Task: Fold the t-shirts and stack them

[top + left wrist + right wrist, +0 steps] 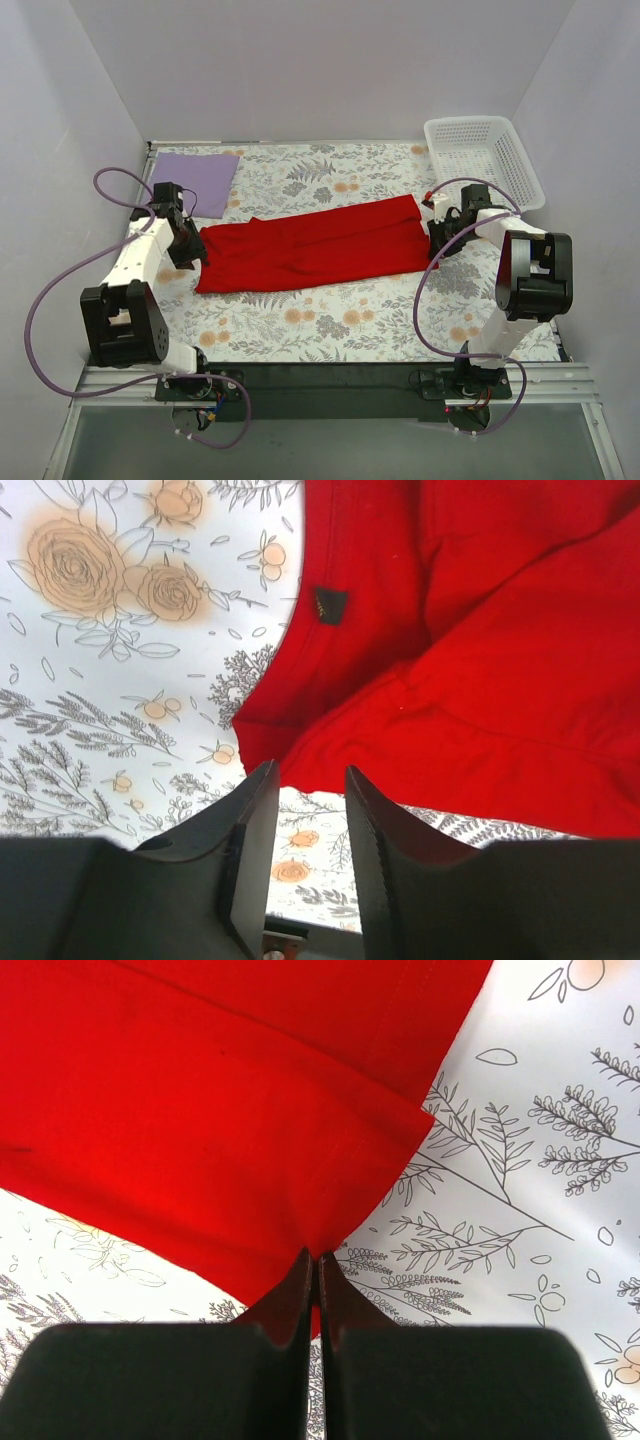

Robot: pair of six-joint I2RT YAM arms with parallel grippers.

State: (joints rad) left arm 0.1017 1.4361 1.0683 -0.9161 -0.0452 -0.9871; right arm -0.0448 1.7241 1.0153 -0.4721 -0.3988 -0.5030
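The red t-shirt lies folded lengthwise across the middle of the flowered table. The lavender t-shirt lies as a flat rectangle at the back left. My left gripper is open and empty at the shirt's left end; in the left wrist view the jaws stand apart just short of the red neckline. My right gripper is at the shirt's right end, shut on the red hem, with red cloth pinched between the fingers.
A white mesh basket stands at the back right. The flowered tablecloth covers the table. Purple cables loop beside both arms. Walls close in the left, back and right sides.
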